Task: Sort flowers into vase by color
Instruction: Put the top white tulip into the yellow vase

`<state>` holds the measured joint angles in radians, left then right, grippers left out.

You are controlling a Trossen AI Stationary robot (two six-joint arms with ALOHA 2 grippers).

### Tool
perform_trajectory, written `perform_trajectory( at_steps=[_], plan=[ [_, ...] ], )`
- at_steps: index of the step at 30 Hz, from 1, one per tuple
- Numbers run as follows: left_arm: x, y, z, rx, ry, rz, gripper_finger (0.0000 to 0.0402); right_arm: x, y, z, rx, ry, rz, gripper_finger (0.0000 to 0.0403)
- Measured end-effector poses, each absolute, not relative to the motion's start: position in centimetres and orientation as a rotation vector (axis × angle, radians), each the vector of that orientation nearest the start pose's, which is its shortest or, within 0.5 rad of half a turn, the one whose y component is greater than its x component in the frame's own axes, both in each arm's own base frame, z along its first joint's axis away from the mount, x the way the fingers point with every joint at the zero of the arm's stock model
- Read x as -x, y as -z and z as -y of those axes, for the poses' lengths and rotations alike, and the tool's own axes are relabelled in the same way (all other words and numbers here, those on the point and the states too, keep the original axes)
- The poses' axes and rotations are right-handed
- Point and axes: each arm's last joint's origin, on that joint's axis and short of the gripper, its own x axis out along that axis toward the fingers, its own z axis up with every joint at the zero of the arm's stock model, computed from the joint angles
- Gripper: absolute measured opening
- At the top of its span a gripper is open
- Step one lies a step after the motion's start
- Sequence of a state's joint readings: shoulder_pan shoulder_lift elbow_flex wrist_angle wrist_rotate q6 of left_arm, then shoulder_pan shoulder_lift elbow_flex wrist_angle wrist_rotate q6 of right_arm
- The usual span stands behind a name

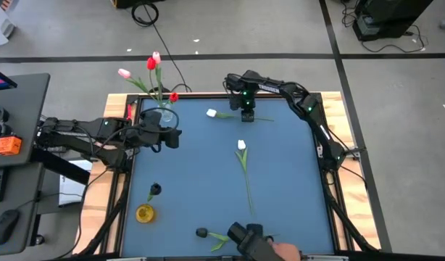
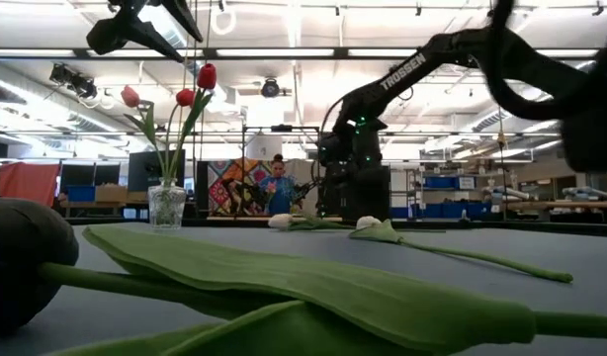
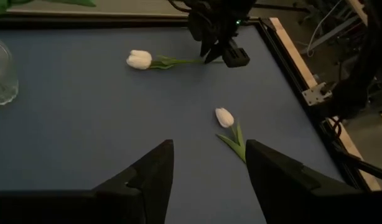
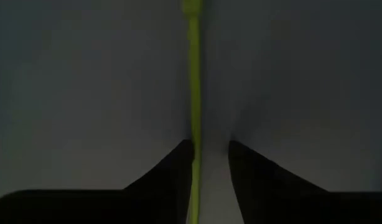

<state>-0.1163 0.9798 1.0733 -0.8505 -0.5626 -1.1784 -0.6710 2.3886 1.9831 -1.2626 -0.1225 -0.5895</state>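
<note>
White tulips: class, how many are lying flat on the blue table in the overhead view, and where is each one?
2. One white tulip lies near the far edge, its stem under the right gripper; the other white tulip lies mid-table. More may be hidden at the near edge.

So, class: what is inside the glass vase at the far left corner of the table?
The glass vase holds red and pink tulips on green stems, standing upright. In the high view the left gripper sits beside it; whether the vase holds water cannot be told.

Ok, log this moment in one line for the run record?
right claw: open astride white tulip stem, far edge | left claw: open, by vase | second white tulip: mid-mat
</note>
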Motion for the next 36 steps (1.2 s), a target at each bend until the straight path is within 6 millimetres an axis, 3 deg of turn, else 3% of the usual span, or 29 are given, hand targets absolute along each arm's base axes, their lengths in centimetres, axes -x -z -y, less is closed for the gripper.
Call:
perform_trajectory(
  at_steps=[10,24,28,32,36],
  plan=[
    [-18.0,-34.2,0.2,0.875,-0.74,-0.406,0.0204,-37.7,-14.8,26.3,-0.05,-0.057,-1.544,0.0115],
    [-18.0,-34.2,0.2,0.876,-0.74,-0.404,0.0204,-38.5,-14.9,27.7,0.039,-0.02,-1.423,0.011],
    [-18.1,-34.3,0.2,0.88,-0.737,-0.398,0.0204,-38.6,-14.6,27.7,0.026,-0.021,-1.42,0.0082],
    [-18.1,-34.3,0.2,0.88,-0.737,-0.397,0.0204,-38.5,-13.8,27.9,-0.042,-0.017,-1.413,0.0016],
    [-18.1,-34.3,0.1,0.856,-0.756,-0.38,0.0204,-38.3,-13.3,28.3,-0.171,0.013,-1.383,0.0011]
  ],
)
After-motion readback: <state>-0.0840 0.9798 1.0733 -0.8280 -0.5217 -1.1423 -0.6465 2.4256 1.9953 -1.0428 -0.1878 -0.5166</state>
